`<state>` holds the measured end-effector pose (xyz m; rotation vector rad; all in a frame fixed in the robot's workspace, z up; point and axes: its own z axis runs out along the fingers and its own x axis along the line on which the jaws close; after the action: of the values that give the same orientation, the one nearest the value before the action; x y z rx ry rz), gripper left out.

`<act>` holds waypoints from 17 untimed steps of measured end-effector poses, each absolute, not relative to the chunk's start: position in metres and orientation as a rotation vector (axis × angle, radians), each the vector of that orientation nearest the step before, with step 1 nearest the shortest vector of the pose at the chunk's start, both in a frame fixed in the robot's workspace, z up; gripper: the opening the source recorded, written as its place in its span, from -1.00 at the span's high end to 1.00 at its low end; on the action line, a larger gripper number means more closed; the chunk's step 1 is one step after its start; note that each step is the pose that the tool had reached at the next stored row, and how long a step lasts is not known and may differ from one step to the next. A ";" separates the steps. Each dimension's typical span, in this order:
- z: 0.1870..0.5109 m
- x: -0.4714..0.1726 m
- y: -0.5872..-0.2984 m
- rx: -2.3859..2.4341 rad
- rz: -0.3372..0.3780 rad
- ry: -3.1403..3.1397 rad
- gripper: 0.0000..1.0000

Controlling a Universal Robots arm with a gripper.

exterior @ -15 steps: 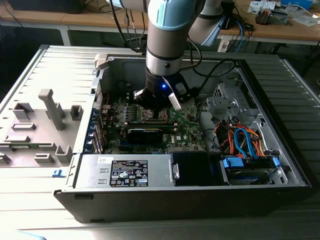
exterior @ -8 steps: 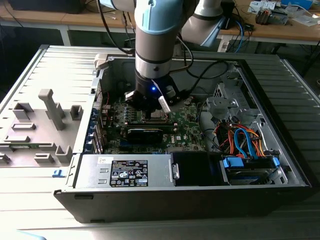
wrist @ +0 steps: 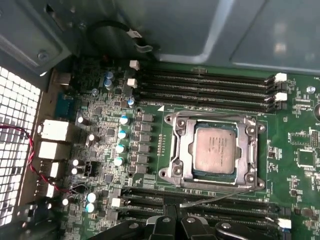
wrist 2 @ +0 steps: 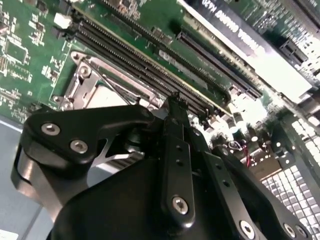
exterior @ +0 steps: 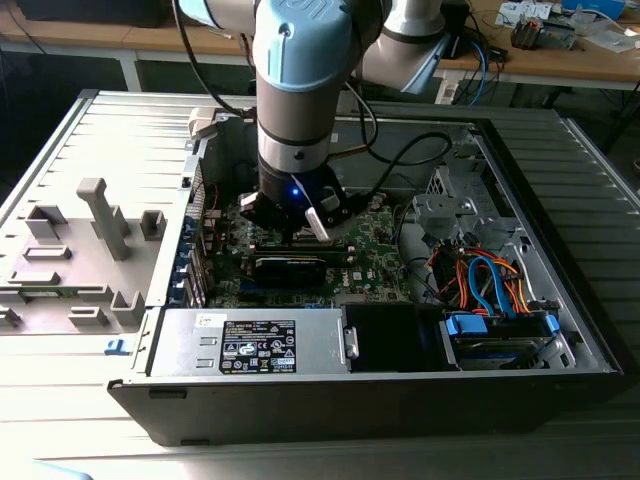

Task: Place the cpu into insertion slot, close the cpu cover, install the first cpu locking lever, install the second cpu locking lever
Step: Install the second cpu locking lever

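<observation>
chip [wrist: 215,149]: we see it seated flat in the socket [wrist: 214,151], grey top up.
cover [wrist: 176,150]: down round the chip, framing it.
lever [wrist: 220,196]: thin wire, lies along the socket edge nearest the gripper.
gripper [wrist: 172,220]: just beside that socket edge, over the memory slots [wrist: 205,86]; fingers look pressed together w/ nothing between.
board [exterior: 375,250]: we see the arm's head low over it, inside the PC case [exterior: 520,130].

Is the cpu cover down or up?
Down. In the first wrist view the cpu cover lies flat around the cpu, its frame bordering the chip's edges.
</observation>
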<state>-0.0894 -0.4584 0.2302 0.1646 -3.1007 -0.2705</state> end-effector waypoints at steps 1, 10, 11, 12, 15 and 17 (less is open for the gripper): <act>0.230 -0.090 -0.459 0.165 -0.271 -3.102 0.79; 0.249 -0.093 -0.463 0.168 -0.272 -3.110 0.79; 0.253 -0.094 -0.464 0.168 -0.272 -3.111 0.79; 0.256 -0.094 -0.464 0.168 -0.271 -3.111 0.79; 0.258 -0.092 -0.464 0.168 -0.273 -3.110 0.79; 0.261 -0.089 -0.464 0.167 -0.279 -3.105 0.79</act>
<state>-0.0887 -0.4640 0.2609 0.1670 -3.1050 -0.2792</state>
